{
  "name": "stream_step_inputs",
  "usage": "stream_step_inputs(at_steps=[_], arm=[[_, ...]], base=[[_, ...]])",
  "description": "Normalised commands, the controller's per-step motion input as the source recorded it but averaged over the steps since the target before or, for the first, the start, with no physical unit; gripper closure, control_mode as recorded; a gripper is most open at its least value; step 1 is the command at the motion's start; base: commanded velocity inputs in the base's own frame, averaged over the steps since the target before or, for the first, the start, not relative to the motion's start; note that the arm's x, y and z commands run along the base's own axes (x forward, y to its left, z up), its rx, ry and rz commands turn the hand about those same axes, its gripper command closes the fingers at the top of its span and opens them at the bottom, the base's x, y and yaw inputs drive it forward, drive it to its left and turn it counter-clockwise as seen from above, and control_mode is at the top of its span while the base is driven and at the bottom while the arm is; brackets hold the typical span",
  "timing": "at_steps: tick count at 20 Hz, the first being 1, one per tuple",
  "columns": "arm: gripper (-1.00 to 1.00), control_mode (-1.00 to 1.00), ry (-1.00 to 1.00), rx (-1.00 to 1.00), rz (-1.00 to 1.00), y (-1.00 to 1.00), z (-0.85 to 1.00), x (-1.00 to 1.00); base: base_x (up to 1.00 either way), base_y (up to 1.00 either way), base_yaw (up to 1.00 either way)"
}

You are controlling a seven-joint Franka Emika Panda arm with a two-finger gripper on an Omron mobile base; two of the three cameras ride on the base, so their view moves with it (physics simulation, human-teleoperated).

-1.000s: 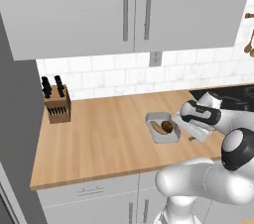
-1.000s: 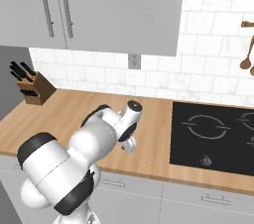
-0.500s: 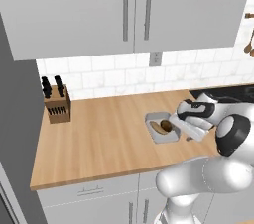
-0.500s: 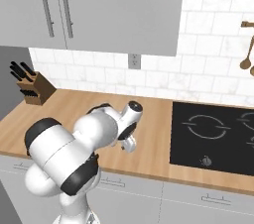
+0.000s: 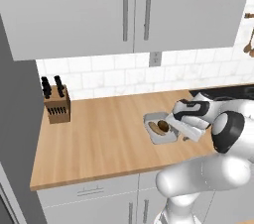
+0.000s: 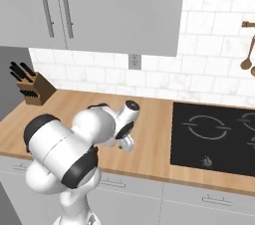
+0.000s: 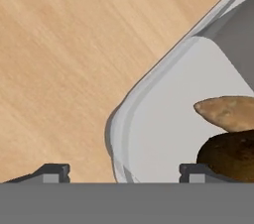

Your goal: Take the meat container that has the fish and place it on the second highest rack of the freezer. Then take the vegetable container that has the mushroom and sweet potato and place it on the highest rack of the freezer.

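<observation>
Vegetable container (image 5: 159, 130): white tray on the wooden bench (image 5: 99, 139), about midway from front to back, holding a tan sweet potato (image 7: 229, 112) and a dark brown mushroom (image 7: 229, 152). Tool (image 7: 124, 173): jaws spread wide, straddling the tray's rim, one fingertip (image 7: 50, 172) outside, one inside; nothing clamped. Knife block (image 5: 56, 106): far left, by the wall.

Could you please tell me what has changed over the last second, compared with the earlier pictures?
The arm has swung left toward the container, so the gripper now straddles its rim, one fingertip over the counter, the other inside by the sweet potato and mushroom. Nothing is gripped yet. The container shifted slightly left; the knife block and camera views stayed put.
</observation>
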Motion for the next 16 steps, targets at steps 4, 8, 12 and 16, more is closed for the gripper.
stream_step_inputs(at_steps=[4, 8, 12, 16], arm=[[1.00, -1.00, 0.02, 0.00, 0.00, 0.12, -0.20, 0.00], [1.00, -1.00, 0.00, -0.01, 0.00, 0.21, 0.05, 0.00], [1.00, -1.00, 0.00, -0.02, -0.06, 0.13, 0.23, 0.00], [1.00, -1.00, 0.00, -0.04, -0.05, 0.21, 0.44, 0.00]], base=[[0.00, 0.00, 0.00], [0.00, 0.00, 0.00], [0.00, 0.00, 0.00], [0.00, 0.00, 0.00]])
